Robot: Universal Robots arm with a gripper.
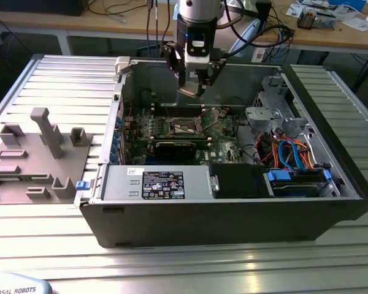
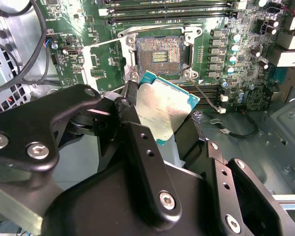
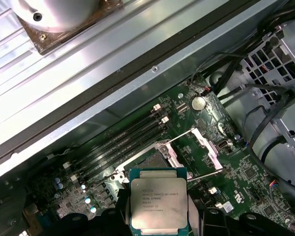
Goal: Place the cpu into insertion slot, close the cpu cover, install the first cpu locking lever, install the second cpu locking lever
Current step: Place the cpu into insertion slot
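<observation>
Cpu [image 2: 165,109] sits clamped in the gripper [image 1: 194,87], above the slot [image 2: 161,51]. Slot bare, cover [image 3: 207,146] open: no step is finished yet.

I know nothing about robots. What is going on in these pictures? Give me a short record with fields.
setting: open computer case lying on a ribbed metal table
gripper: gripper above the green circuit board, shut on the cpu
cpu: held in the air over the board, not seated
insertion slot: insertion slot bare, contacts showing
cpu cover: cpu cover swung open beside the slot
progress: chip picked up; no step of the placing or closing shows as done
</observation>
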